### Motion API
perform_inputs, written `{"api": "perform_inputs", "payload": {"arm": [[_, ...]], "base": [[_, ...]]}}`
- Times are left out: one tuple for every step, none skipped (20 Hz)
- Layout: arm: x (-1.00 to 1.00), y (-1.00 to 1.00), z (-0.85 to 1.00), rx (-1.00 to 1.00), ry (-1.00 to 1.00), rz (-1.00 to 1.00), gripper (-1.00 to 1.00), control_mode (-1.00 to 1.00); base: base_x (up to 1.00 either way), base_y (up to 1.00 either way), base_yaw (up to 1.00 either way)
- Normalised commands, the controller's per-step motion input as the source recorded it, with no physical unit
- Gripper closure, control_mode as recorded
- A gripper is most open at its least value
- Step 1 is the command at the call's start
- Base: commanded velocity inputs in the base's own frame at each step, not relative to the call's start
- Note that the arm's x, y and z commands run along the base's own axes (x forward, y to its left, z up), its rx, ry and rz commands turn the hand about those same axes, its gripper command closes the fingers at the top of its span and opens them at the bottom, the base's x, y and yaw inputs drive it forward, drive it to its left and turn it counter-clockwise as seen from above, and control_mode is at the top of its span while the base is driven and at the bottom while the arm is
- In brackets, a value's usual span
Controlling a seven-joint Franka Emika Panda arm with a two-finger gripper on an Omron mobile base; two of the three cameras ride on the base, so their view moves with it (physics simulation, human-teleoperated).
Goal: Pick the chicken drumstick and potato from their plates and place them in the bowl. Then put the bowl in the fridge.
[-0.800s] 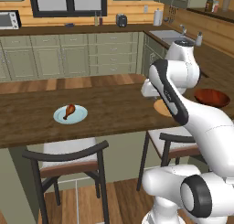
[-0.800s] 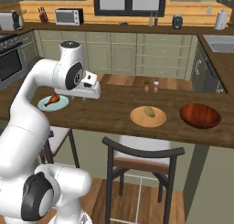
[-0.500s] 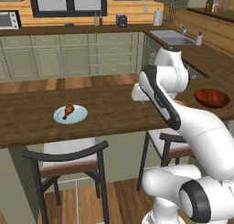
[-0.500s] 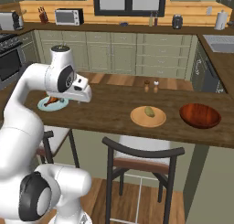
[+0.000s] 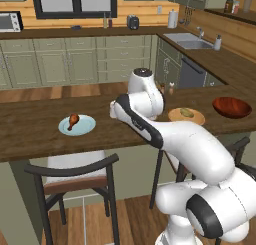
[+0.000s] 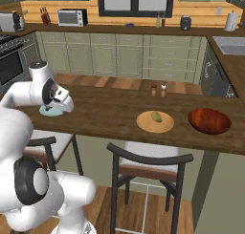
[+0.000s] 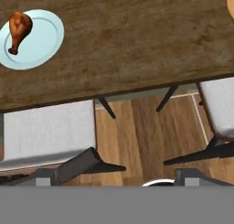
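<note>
The chicken drumstick lies on the light blue plate at the left of the wooden counter; the hand view shows the drumstick and its plate at top left. The potato rests on the tan plate, with the reddish-brown bowl to its right. In the right base view the potato sits left of the bowl. My gripper hangs above the counter, a little right of the blue plate and apart from it. In the hand view the gripper is open and empty. The fridge is out of view.
Two stools stand under the counter's near edge, their grey seats below the hand. Salt and pepper shakers stand at the counter's far side. A sink and a microwave are on the back counters.
The arm has swung left along the counter, from near the tan plate toward the blue plate. The gripper has stayed open; the food and the bowl have not moved.
</note>
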Motion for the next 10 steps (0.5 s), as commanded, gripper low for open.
{"api": "perform_inputs", "payload": {"arm": [[0.84,1.0,-0.21,-0.05,-0.06,-0.13,-1.0,-1.0],[0.81,1.0,-0.11,-0.04,-0.06,-0.13,-1.0,-1.0],[0.75,1.0,0.0,-0.01,-0.05,-0.14,-1.0,-1.0],[0.54,1.0,0.0,0.0,-0.01,-0.15,-1.0,-1.0],[0.39,1.0,0.0,0.0,0.0,-0.12,-1.0,-1.0],[0.36,1.0,0.0,0.0,0.04,-0.1,-1.0,-1.0],[0.29,1.0,0.0,-0.02,0.09,-0.1,-1.0,-1.0],[0.51,0.87,0.0,-0.06,0.15,-0.09,-1.0,-1.0],[0.88,0.87,-0.17,-0.08,0.18,-0.06,-1.0,-1.0],[0.97,1.0,-0.09,-0.11,0.19,-0.05,-1.0,-1.0]], "base": [[0.0,0.0,0.0],[0.0,0.0,0.0],[0.0,0.0,0.0],[0.0,0.0,0.0],[0.0,0.0,0.0],[0.0,0.0,0.0],[0.0,0.0,0.0],[0.0,0.0,0.0],[0.0,0.0,0.0],[0.0,0.0,0.0]]}}
